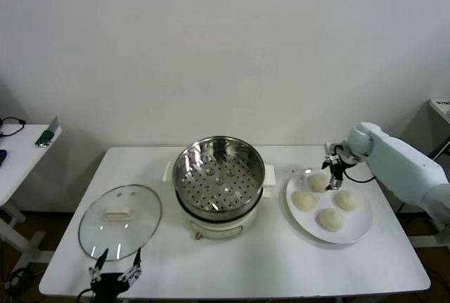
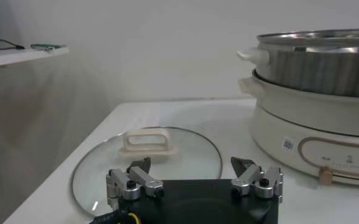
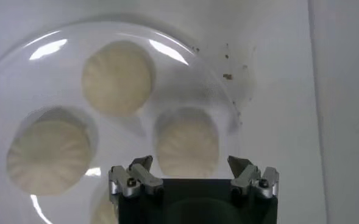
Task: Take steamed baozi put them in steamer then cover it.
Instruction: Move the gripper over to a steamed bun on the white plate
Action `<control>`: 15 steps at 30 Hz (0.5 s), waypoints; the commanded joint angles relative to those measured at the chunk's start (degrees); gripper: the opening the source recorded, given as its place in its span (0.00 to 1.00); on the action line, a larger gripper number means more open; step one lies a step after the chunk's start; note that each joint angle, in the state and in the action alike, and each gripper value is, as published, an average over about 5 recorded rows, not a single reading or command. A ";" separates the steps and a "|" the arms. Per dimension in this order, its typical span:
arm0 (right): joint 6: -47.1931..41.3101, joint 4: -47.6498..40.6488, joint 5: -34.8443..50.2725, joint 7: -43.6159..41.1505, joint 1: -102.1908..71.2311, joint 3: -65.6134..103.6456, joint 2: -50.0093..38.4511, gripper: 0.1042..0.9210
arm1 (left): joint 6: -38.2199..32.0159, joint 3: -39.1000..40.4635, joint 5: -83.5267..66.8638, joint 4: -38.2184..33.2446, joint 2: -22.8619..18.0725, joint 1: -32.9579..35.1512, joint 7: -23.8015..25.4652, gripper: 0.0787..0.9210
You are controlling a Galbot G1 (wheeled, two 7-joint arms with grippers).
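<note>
Several cream-white steamed baozi lie on a white plate (image 1: 356, 223) at the table's right. My right gripper (image 1: 333, 170) hangs open just above the far one (image 1: 318, 182). In the right wrist view that baozi (image 3: 187, 141) lies below the open gripper (image 3: 191, 164), apart from both fingers, with three more baozi (image 3: 117, 77) (image 3: 47, 156) beside it. The steamer (image 1: 219, 176) stands uncovered at the table's centre, its perforated tray bare. The glass cover (image 1: 120, 220) lies flat at the left. My left gripper (image 1: 116, 268) waits open at the front edge, short of the cover (image 2: 147, 159).
A side table (image 1: 21, 150) with a green object (image 1: 46, 136) stands to the left. Small dark specks (image 3: 228, 76) mark the tabletop beside the plate. The steamer's cream base (image 2: 313, 131) rises close beside the left gripper (image 2: 192, 165).
</note>
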 commanded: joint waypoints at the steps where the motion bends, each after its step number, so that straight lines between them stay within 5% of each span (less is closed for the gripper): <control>1: 0.37 -3.46 -1.80 0.17 -1.54 2.79 2.04 0.88 | 0.10 0.22 0.18 0.07 -0.07 0.12 -0.08 0.88; 15: 1.61 -3.65 -2.75 0.16 -1.61 3.23 2.50 0.79 | 0.39 0.46 1.03 0.16 -0.30 -0.13 -0.31 0.88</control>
